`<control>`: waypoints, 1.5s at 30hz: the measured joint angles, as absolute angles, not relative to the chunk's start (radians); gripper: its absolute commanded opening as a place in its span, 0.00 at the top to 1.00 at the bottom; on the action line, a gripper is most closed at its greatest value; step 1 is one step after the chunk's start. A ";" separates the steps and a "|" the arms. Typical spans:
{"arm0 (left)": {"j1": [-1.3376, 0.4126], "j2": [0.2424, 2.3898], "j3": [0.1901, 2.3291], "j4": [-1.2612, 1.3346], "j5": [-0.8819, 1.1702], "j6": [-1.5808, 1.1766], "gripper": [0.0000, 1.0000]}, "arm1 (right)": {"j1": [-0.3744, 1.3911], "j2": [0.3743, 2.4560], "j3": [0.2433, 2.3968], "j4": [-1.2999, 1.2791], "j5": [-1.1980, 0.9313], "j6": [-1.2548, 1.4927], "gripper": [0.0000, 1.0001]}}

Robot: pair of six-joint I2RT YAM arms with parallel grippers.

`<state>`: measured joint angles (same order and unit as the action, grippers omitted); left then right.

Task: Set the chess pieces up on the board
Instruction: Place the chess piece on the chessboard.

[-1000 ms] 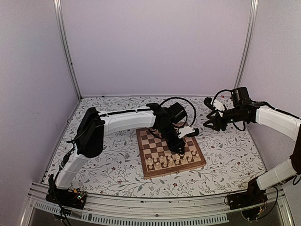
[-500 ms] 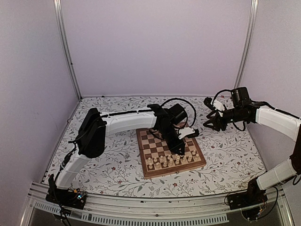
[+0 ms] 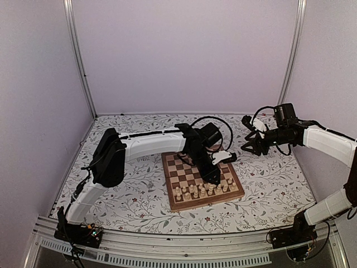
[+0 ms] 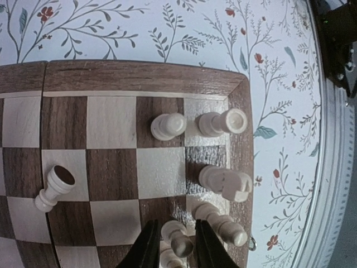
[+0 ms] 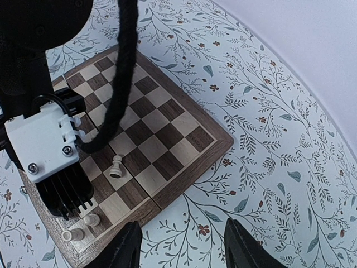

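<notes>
Left end effector (image 4: 175, 234) low over the board (image 4: 139, 75), right end effector (image 5: 183, 224) off it.
Left narrowly parted around standing pawn (image 4: 179, 241) near board corner; right wide, empty, above tabletop (image 5: 268, 167).

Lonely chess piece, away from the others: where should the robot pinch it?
Across its thin waist, coming straight down. The lonely piece seems tipped on its side, dark underside showing, and the board squares around it are free, so there is room either side.

Outstretched left arm (image 3: 150, 142), left claw (image 4: 174, 245) pointing down, jaws slightly apart, right claw (image 5: 181, 245) hovering, jaws wide.
</notes>
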<state>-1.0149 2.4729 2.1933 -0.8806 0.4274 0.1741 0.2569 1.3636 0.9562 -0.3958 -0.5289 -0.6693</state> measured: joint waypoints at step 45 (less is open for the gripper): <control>-1.015 2.473 2.181 -0.837 0.430 0.151 0.80 | 0.257 1.374 0.956 -0.397 -0.529 -0.669 0.46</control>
